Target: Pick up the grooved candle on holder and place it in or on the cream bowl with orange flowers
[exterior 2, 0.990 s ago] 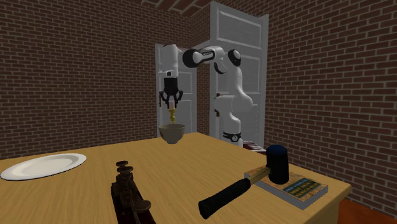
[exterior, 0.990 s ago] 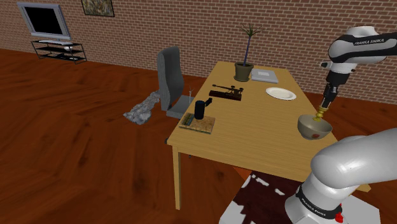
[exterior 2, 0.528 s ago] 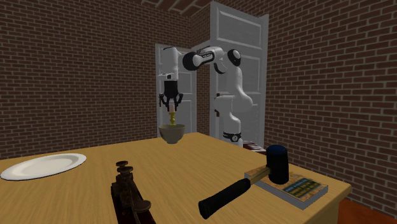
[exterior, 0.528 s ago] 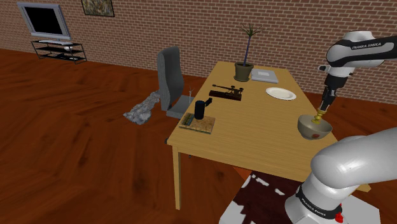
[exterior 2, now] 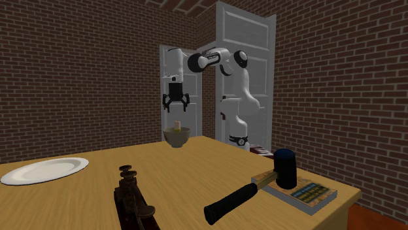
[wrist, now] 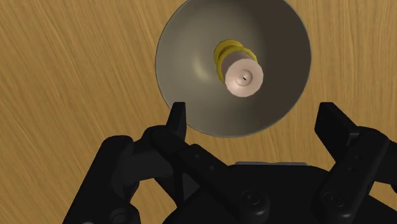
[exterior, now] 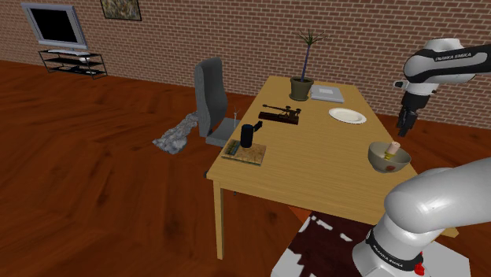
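You've let go of the candle [exterior: 391, 148]: 0.5 s ago your jaws were clasped on it just above the bowl [exterior: 379, 160], and now they stand apart with nothing between them. The candle has come down into the bowl and sits there on its yellow holder [wrist: 224, 51], its pale top showing above the rim. Your jaws have stayed at about the same height since then, so both exterior views now show a clear gap between them and the candle.

Arm [exterior: 441, 204]: glossy white rounded links, dark joint bands, black "FRANKA EMIKA" lettering. Gripper [wrist: 254, 114]: all black, angular housing with round screw heads, two blocky fingers [wrist: 177, 118].
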